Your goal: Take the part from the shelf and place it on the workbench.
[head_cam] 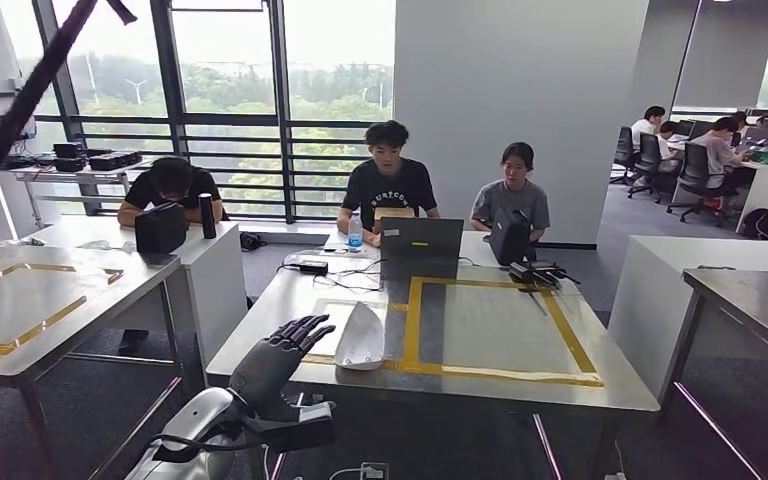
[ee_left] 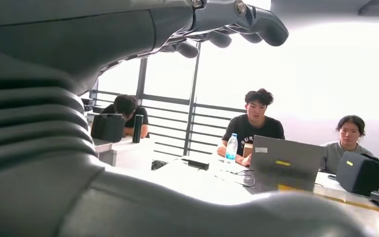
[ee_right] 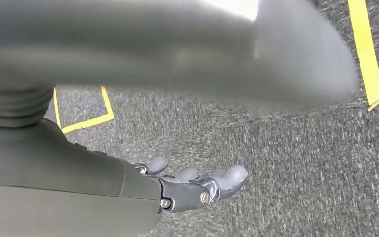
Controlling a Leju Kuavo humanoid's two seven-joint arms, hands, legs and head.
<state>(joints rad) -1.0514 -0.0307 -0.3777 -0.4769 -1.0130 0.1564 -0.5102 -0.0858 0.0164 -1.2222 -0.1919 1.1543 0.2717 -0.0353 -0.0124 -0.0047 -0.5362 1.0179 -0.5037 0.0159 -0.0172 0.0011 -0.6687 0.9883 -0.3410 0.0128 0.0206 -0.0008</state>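
Head view: high, facing forward and down across the table (head_cam: 480,375). Left wrist view: low at the table's near edge, close behind the left robot hand (ee_left: 227,22), sharing the laptop (head_cam: 421,248). Right wrist view faces the carpet floor (ee_right: 301,163).

A: What finish has the workbench (head_cam: 480,385)?
B: Smooth, dully reflective metal, marked with matt yellow tape (head_cam: 505,374).

A: And the part (head_cam: 360,338)?
B: Smooth white shell, plastic-looking, faint sheen.

A: The left hand (head_cam: 278,362)?
B: Dark glossy fingers (head_cam: 305,327), silver metallic forearm.

A: The right hand (ee_right: 177,190)?
B: Grey semi-gloss casing, metal screws, over rough grey carpet (ee_right: 286,163).
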